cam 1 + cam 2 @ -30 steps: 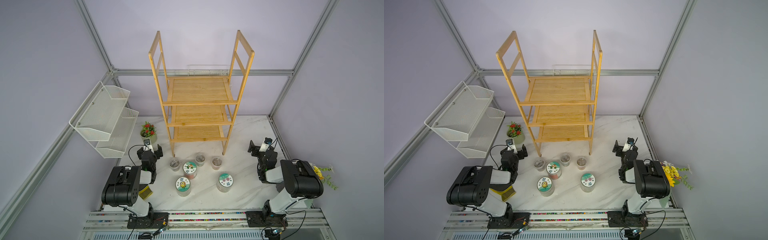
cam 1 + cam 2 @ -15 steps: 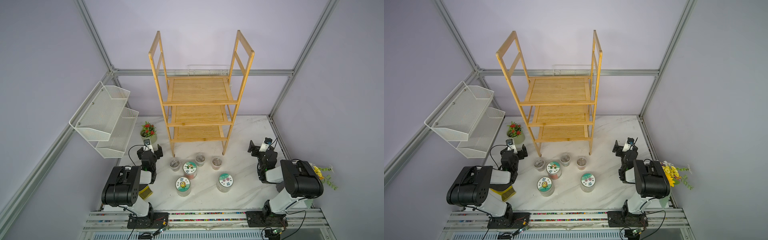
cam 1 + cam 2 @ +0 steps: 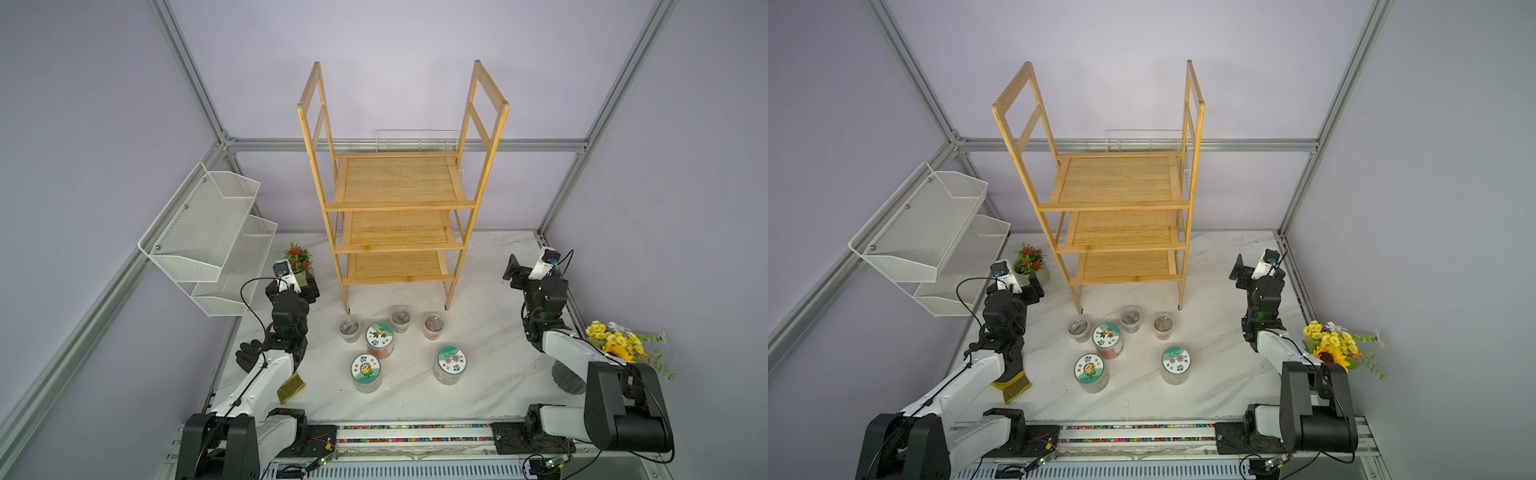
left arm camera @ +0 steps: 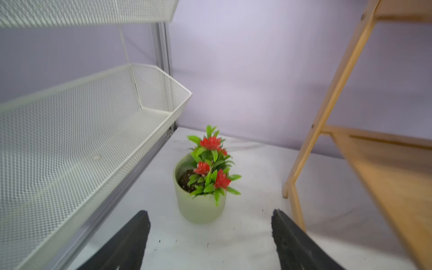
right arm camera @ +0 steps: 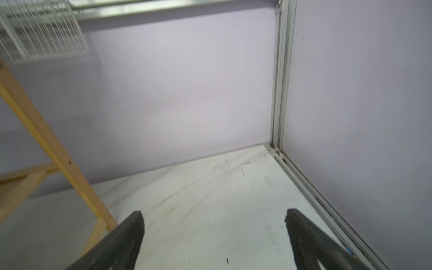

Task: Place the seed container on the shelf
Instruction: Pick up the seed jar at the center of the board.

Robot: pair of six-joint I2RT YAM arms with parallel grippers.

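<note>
I see the seed jars (image 3: 379, 336) in the lower centre of a top view, three of them with picture lids. They stand upright on the white marble bench (image 3: 482, 299), just in front of the shelf's front feet. One jar sits close to the shelf, and the other two are nearer the bottom of the frame, one to the left and one to the right. A row of small clear cups (image 3: 400, 318) stands between the jars and the shelf (image 3: 399, 183), which rises in the middle of the frame against the back wall. My left pincer (image 4: 209, 216) stands wide, and its black fingers (image 4: 131, 240) close on no object. A potted plant (image 4: 201, 184) with red flowers sits just beyond their tips, and a white mesh basket (image 3: 208, 232) hangs at the left of the frame. My right pincer (image 5: 214, 215) is also wide. It is at the right of the top view, well apart from the jars, and it points over the bench toward the corner of the walls. A bunch of yellow flowers (image 3: 615, 343) sits at the lower right edge.
</note>
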